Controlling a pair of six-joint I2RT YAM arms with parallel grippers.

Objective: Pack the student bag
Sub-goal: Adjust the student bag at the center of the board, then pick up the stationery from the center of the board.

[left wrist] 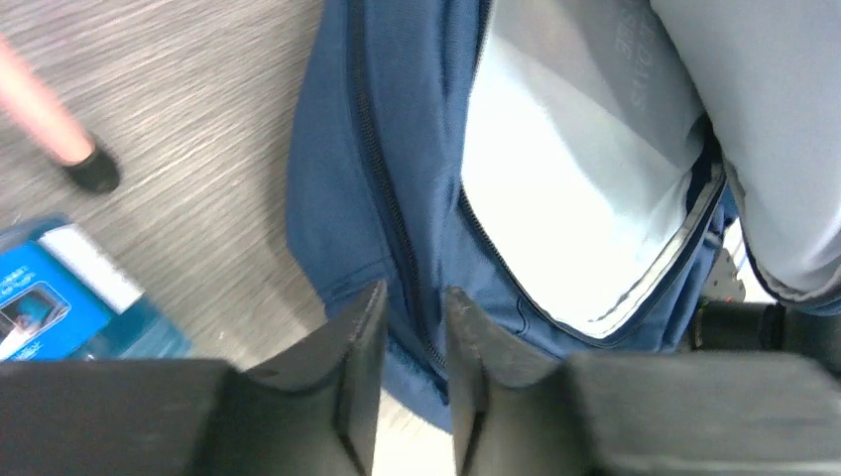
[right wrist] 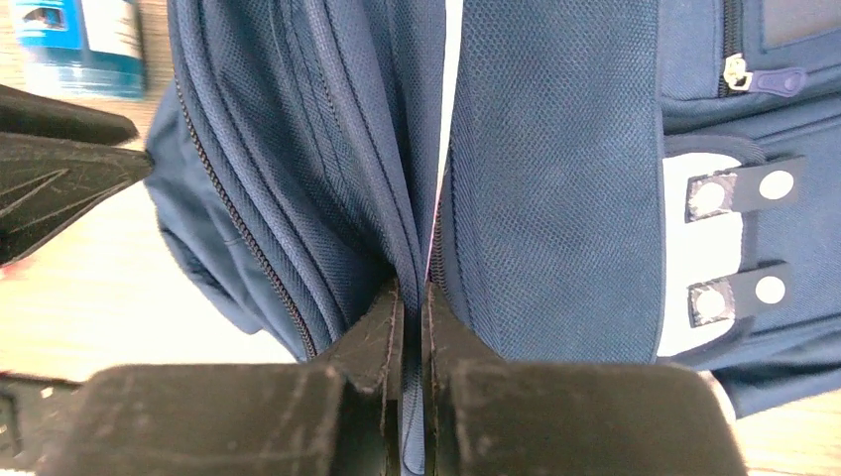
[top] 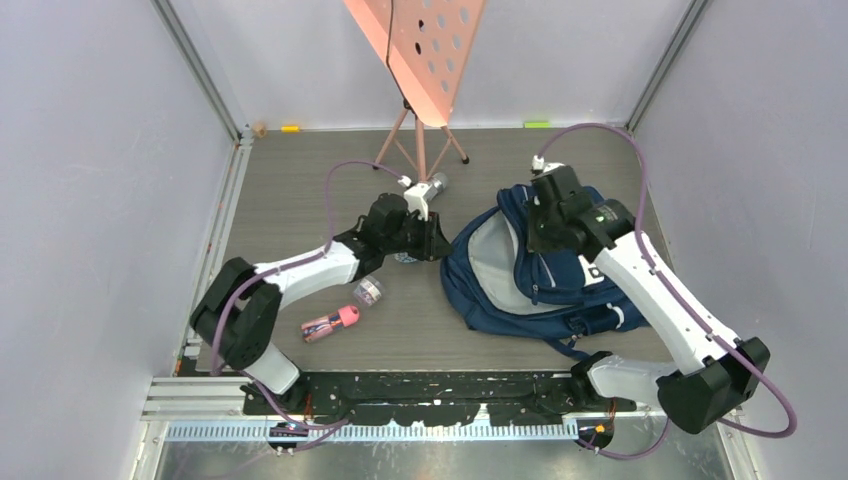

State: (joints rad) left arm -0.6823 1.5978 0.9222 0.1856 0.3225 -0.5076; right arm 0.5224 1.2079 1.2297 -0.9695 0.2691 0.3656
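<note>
The large navy blue fabric student bag (top: 500,295) lies slumped right of centre on the grey wood-grain table (top: 300,180), its main compartment gaping to show pale grey lining. The right gripper (right wrist: 414,293) is clamped on a fold of the bag's navy cloth. The left gripper (left wrist: 415,302) sits at the bag's zipped left edge, its black fingers (left wrist: 362,337) slightly parted; whether they pinch the fabric cannot be told.

Student bag (right wrist: 555,178) fold between jaws
</note>
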